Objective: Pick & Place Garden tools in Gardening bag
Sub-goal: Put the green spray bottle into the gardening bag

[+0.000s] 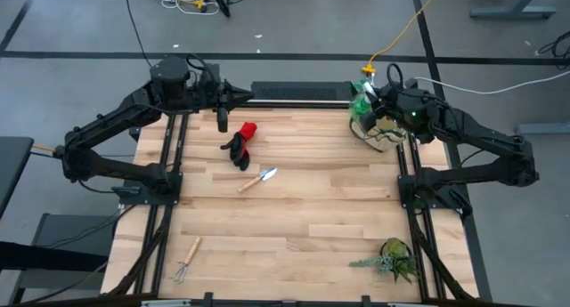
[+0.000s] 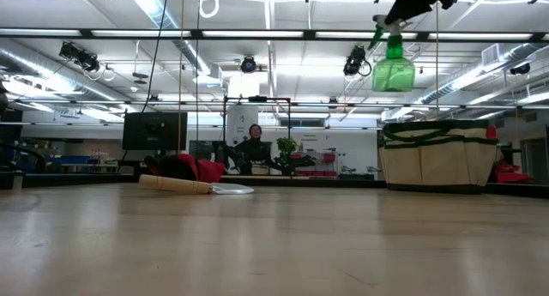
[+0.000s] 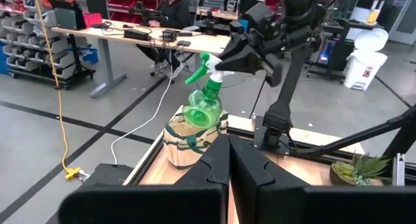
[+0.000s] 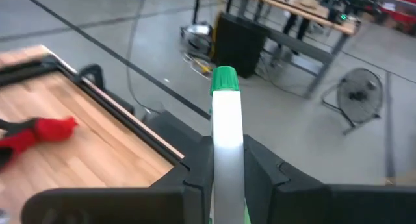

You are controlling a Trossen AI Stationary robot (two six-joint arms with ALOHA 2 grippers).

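Right gripper point(image 3: 224, 57), raised above the table's point(image 1: 294, 218) far right corner: jaws clamped on the white-and-green trigger head of a translucent green plastic spray bottle point(image 3: 203, 104), which hangs free in the air. Directly beneath the bottle stands the small beige fabric gardening bag with dark green trim point(image 3: 187, 145), upright, mouth open; bottle and bag are apart, the bottle's base just above the bag's rim.

Left gripper point(image 1: 222, 122), at the far left edge of the table, level with the right gripper: jaws pressed together, holding nothing. Just beside these jaws, toward the table centre, lie the red-and-black gloves point(image 1: 240, 144) in a heap. Slightly farther from them lies the silver trowel with a wooden handle point(image 1: 258, 179), flat on the wood, blade pointing away from the gloves. Well apart from both sets of jaws, near the table's front left corner, rests the small metal rake with a wooden handle point(image 1: 186, 260). A leafy green plant point(image 1: 394, 258) sits at the front right corner.

Beyond the table, a person point(image 2: 252, 148) sits at a desk.
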